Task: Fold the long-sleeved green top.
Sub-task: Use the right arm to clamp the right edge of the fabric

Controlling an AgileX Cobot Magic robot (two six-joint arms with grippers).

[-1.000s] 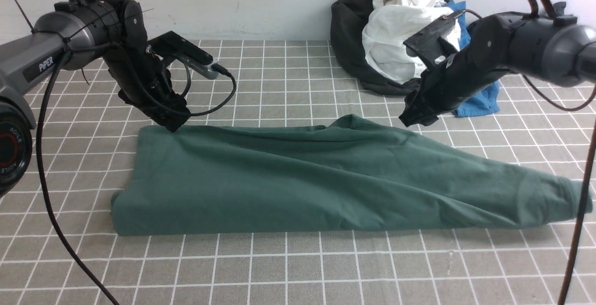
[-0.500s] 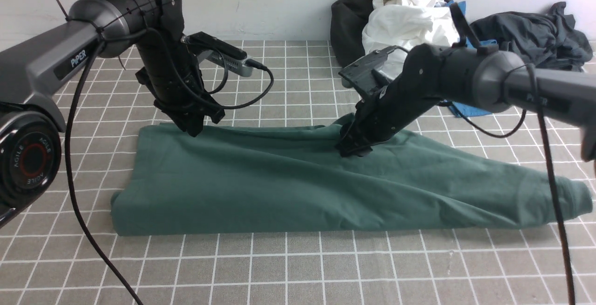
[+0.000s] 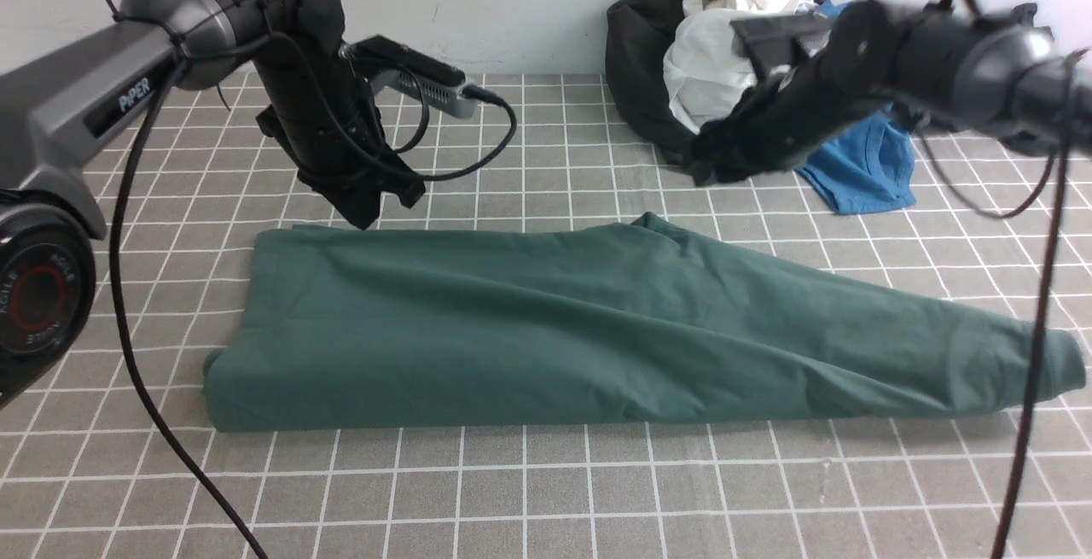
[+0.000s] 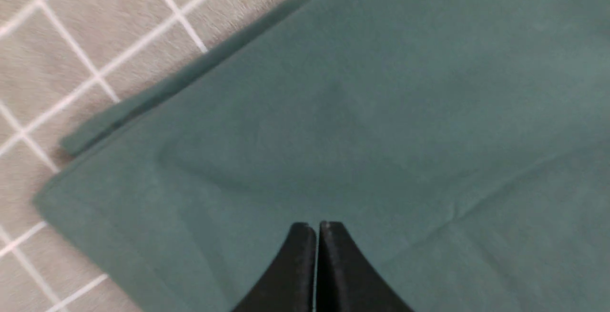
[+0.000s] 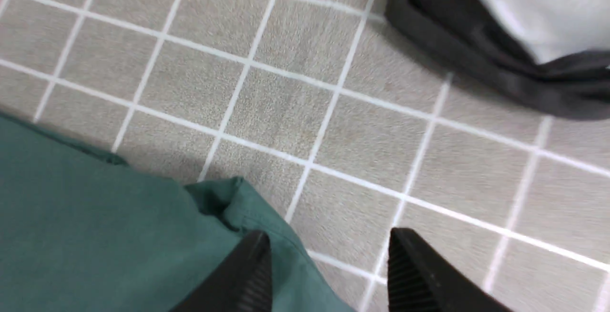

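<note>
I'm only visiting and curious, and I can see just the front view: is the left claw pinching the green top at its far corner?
Observer: No. The left wrist view shows the left gripper shut, tips together, with no cloth between them. The green long-sleeved top lies flat beneath it.
Operator: And the right claw?
Observer: The right wrist view shows the right gripper open and empty.
Operator: What is under it?
Observer: One finger hangs over the top's folded edge, the other over the bare checked mat.
</note>
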